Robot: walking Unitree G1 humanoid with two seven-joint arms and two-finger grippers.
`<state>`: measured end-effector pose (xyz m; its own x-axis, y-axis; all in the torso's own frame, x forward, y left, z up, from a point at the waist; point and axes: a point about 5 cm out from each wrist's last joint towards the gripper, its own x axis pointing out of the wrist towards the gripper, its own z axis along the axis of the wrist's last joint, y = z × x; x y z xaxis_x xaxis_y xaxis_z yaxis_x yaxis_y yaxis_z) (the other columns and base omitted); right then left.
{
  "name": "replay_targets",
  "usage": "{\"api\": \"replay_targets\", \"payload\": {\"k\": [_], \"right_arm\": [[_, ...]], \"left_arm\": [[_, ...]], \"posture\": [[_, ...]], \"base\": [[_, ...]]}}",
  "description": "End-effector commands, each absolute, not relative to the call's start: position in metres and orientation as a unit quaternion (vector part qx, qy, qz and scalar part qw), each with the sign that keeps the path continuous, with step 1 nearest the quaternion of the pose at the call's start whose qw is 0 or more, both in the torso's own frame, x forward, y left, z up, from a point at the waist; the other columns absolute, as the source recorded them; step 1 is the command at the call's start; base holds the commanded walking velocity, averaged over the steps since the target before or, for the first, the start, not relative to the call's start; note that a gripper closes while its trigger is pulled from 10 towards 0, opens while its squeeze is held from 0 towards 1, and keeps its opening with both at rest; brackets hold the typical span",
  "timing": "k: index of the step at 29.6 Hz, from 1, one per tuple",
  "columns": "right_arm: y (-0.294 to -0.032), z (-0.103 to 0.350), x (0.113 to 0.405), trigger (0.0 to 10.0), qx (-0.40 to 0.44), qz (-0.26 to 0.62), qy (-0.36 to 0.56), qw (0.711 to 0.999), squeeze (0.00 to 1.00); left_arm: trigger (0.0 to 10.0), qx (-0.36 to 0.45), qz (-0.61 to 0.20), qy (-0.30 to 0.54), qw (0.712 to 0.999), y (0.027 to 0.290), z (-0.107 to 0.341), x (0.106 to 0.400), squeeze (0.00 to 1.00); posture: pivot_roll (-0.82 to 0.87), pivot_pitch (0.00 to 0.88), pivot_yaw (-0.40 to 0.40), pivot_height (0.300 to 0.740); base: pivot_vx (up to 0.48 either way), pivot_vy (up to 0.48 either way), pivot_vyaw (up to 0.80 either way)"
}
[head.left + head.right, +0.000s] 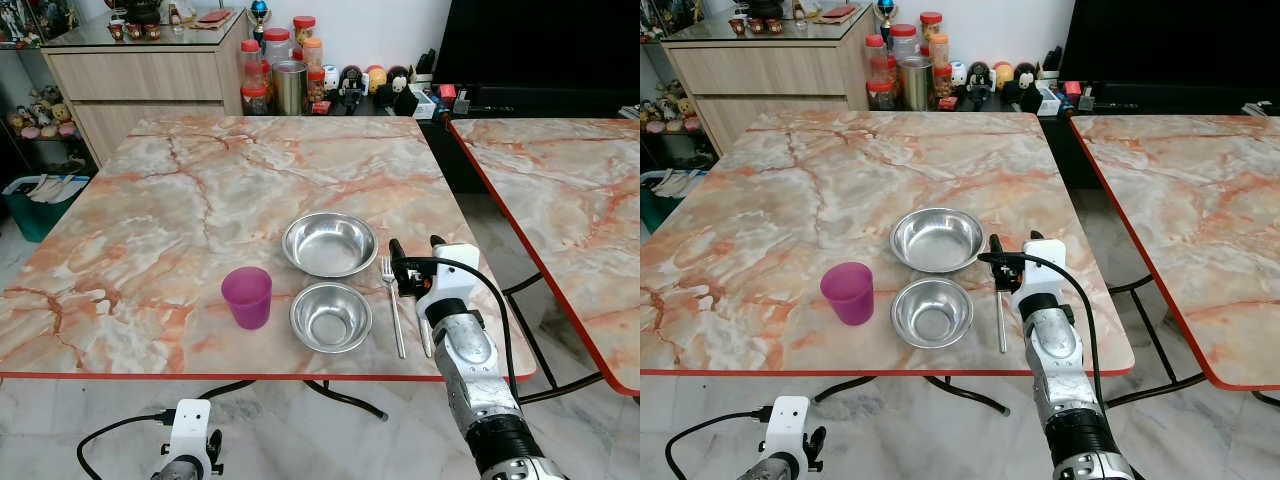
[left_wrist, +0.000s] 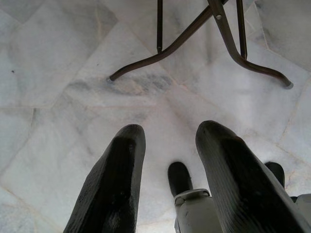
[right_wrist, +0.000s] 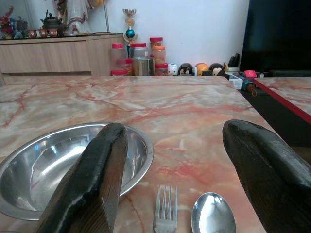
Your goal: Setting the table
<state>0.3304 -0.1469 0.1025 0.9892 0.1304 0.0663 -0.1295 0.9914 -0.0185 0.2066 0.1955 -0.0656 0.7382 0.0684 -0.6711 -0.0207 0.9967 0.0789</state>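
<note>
Beside the larger shiny steel bowl (image 1: 329, 243), the right gripper (image 1: 418, 256) hovers spread-fingered above a silver fork (image 1: 392, 300) and spoon (image 3: 213, 211), gripping nothing.

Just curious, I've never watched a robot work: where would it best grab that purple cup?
Probably around the purple cup's side wall, coming in level from its open left side with the claw spread wide. It stands upright, mouth up, and the smaller steel bowl sits close on its right.

Marble tabletop (image 1: 180, 200) with purple cup (image 1: 247, 296), two steel bowls (image 1: 329, 243) (image 1: 331, 316), fork (image 1: 392, 303), spoon (image 3: 213, 213).
</note>
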Motion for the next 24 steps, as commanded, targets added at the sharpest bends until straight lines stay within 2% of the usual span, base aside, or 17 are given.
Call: {"api": "replay_targets", "payload": {"k": [1, 9, 10, 24], "right_arm": [[-0.1472, 0.1069, 0.3335, 10.0, -0.006, 0.064, -0.039, 0.997, 0.0], [-0.1469, 0.1072, 0.3337, 10.0, -0.006, 0.064, -0.039, 0.997, 0.0], [-0.1435, 0.1074, 0.3335, 10.0, -0.005, 0.075, -0.042, 0.996, 0.0], [-0.1378, 0.1077, 0.3335, 10.0, -0.001, 0.093, -0.045, 0.995, 0.0]], "left_arm": [[10.0, 0.036, 0.025, 0.363, 0.931, 0.1954, -0.0653, 0.2079, 0.0], [10.0, 0.036, 0.025, 0.363, 0.931, 0.1954, -0.0653, 0.2079, 0.0], [10.0, 0.035, 0.023, 0.364, 0.93, 0.1938, -0.0657, 0.2075, 0.0], [10.0, 0.034, 0.02, 0.365, 0.93, 0.1921, -0.0658, 0.2081, 0.0]], "posture": [[0.0, 0.0, 0.0, 0.74], [0.0, 0.0, 0.0, 0.74], [0.02, 0.0, -0.036, 0.74], [0.02, 0.0, -0.033, 0.74]], "base": [[0.0, 0.0, 0.0], [0.0, 0.0, 0.0], [0.0, 0.0, 0.0], [0.0, 0.0, 0.0]]}}
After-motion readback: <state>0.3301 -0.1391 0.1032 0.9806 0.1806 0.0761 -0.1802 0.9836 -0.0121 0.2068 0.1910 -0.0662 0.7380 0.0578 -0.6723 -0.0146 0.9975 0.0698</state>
